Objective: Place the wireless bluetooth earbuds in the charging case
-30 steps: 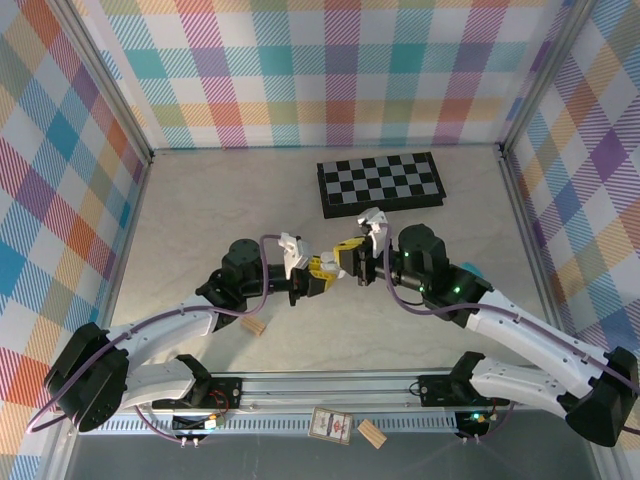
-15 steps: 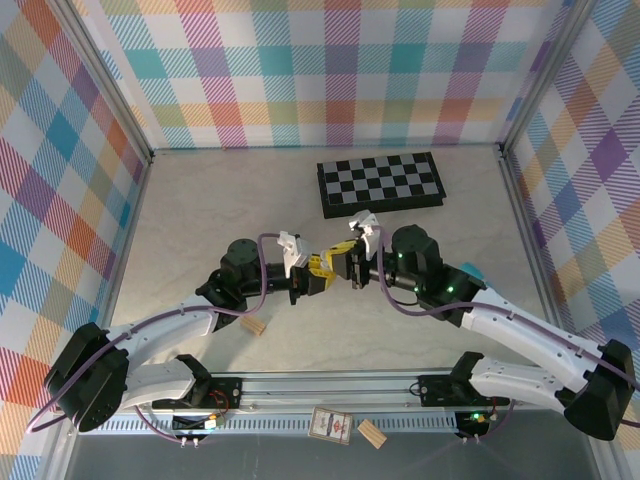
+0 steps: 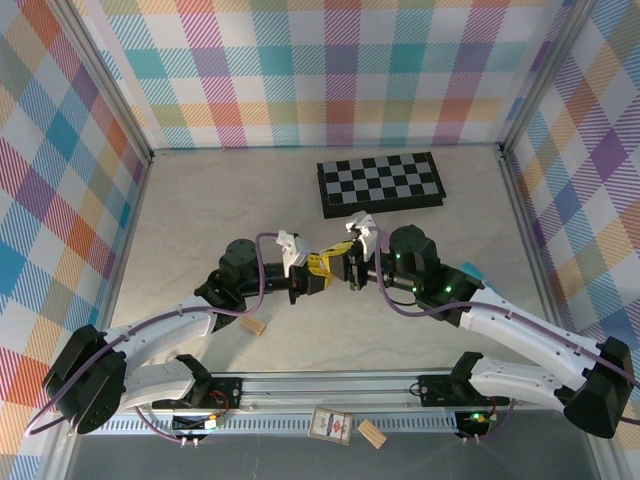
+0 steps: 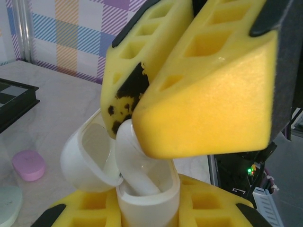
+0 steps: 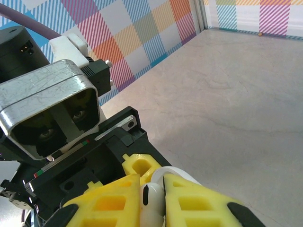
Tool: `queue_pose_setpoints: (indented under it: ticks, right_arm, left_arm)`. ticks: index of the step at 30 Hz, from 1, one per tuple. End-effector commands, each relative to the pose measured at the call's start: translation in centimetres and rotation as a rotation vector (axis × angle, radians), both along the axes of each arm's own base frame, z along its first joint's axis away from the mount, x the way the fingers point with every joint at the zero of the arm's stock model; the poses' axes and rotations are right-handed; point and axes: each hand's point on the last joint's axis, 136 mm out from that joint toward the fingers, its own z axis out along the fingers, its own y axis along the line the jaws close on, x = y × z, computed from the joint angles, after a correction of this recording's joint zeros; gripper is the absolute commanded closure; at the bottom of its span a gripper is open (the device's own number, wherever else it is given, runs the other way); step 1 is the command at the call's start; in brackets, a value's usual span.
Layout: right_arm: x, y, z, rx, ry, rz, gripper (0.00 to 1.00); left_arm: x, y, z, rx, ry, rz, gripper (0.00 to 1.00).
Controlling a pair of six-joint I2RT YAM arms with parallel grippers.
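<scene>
Above the table's middle my two grippers meet tip to tip. My left gripper (image 3: 308, 283) (image 4: 144, 210) is shut on a white charging case (image 4: 142, 201), held upright with its lid (image 4: 87, 161) swung open to the left. My right gripper (image 3: 337, 264) (image 5: 152, 201) is shut on a white earbud (image 5: 151, 208). The earbud (image 4: 135, 158) reaches down into the open case, its lower end inside the rim. The case rim (image 5: 176, 173) shows just beyond my right fingertips.
A black-and-white chessboard (image 3: 380, 183) lies at the back right. A tan wooden block (image 3: 255, 325) sits beside the left arm. A pink case (image 4: 28, 164) and a pale green one (image 4: 6, 204) lie on the table. A teal object (image 3: 470, 270) peeks from behind the right arm.
My right gripper has moved left and slightly down toward the left gripper, bringing the earbud into the open case. The left gripper has barely moved.
</scene>
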Motion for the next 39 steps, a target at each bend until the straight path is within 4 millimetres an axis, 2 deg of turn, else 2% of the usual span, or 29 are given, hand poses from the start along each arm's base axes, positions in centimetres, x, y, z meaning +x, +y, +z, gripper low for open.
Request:
queue_pose_setpoints:
  ticks: [1,6,15,18,21,29,39]
  right_arm:
    - [-1.0,-0.1,0.5,0.014,-0.017,0.033,0.79]
    - [-0.4,-1.4,0.8,0.01,-0.013,-0.043,0.74]
    - [-1.3,-2.2,3.4,0.075,-0.049,-0.034,0.54]
    - [-0.8,-2.7,3.0,0.053,-0.056,-0.072,0.42]
    - [-0.2,-3.0,1.7,0.008,-0.044,-0.108,0.35]
    - [0.9,-2.9,-0.6,-0.052,0.001,-0.152,0.35]
    - [1.3,-3.4,-0.3,-0.064,-0.001,-0.188,0.39]
  left_arm:
    - [0.2,-0.1,3.5,-0.07,-0.07,0.017,0.96]
    - [-0.1,-0.1,3.7,-0.072,-0.075,0.008,0.96]
    - [-0.2,0.1,3.5,-0.072,-0.075,0.01,0.96]
    - [-0.3,0.1,3.6,-0.076,-0.076,0.007,0.96]
    - [-0.4,0.2,3.7,-0.081,-0.08,0.005,0.96]
    - [-0.7,0.3,4.1,-0.089,-0.086,-0.001,0.96]
    - [-0.8,0.5,4.0,-0.087,-0.086,0.003,0.96]
